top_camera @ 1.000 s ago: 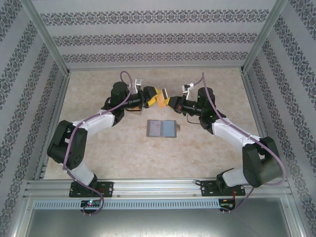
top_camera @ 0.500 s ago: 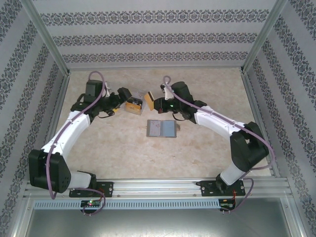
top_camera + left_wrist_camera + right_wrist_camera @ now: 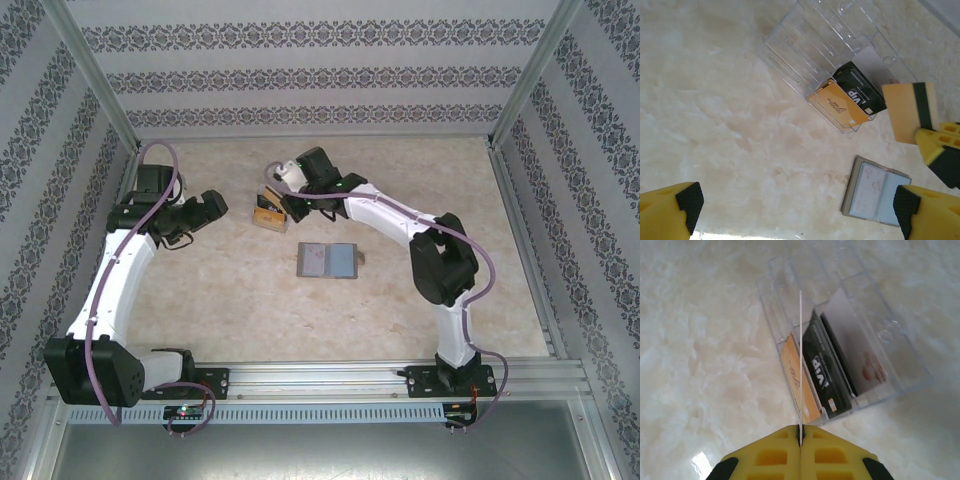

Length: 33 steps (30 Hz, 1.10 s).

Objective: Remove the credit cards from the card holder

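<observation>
Right gripper [image 3: 801, 440] clenching a tan credit card [image 3: 902, 112] over a clear plastic box [image 3: 805, 55], with the card holder [image 3: 329, 261] lying open on the table [image 3: 250, 310].

In the left wrist view the gripped card is showing a matte tan-gold face with a dark stripe along one edge. From the right wrist it is appearing as a thin pale edge, its long axis pointing straight away from the yellow fingers toward the box. An orange card [image 3: 799, 382], a glossy black VIP card [image 3: 824, 371] and a white card [image 3: 860, 352] are standing on edge in the ribbed box. The thin card holder is lying flat on the marbled beige table near the box, its two blue-grey panels spreading side by side across the top view. The left gripper [image 3: 795, 200] is hanging with fingers released wide, holding nothing.
</observation>
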Available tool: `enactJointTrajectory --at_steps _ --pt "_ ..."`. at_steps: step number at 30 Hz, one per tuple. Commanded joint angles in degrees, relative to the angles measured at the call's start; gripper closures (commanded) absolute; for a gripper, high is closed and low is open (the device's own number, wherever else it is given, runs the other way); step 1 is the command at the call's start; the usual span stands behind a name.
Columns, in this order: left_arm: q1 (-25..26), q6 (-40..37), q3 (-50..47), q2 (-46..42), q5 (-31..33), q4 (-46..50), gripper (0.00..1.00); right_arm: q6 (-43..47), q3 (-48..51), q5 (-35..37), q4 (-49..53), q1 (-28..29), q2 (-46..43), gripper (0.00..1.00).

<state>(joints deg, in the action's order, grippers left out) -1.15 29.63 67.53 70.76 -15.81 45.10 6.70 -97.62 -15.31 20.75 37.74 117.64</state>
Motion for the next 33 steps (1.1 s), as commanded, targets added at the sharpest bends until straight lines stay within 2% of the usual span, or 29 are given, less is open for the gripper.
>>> enactJointTrajectory --at_steps 1,6,11,16,33 --pt "-0.83 -2.47 -0.41 -0.74 -0.19 2.24 0.01 11.88 -5.49 0.20 7.32 0.81 2.92 1.00" --pt "-1.55 -2.30 -0.47 -0.07 -1.71 1.65 0.01 17.44 -10.06 -2.49 9.79 0.74 6.52 1.00" --pt "-1.93 -2.20 -0.95 0.45 -2.41 1.05 0.01 20.90 -13.86 -1.58 11.79 0.72 10.00 1.00" --pt "-2.02 -2.45 -0.97 1.16 -2.79 0.89 0.01 22.76 -18.56 -2.09 15.06 0.94 13.34 1.00" --pt "-2.19 -2.57 -1.45 2.28 -4.18 0.23 0.00 25.62 -22.79 0.51 16.95 1.05 18.12 1.00"
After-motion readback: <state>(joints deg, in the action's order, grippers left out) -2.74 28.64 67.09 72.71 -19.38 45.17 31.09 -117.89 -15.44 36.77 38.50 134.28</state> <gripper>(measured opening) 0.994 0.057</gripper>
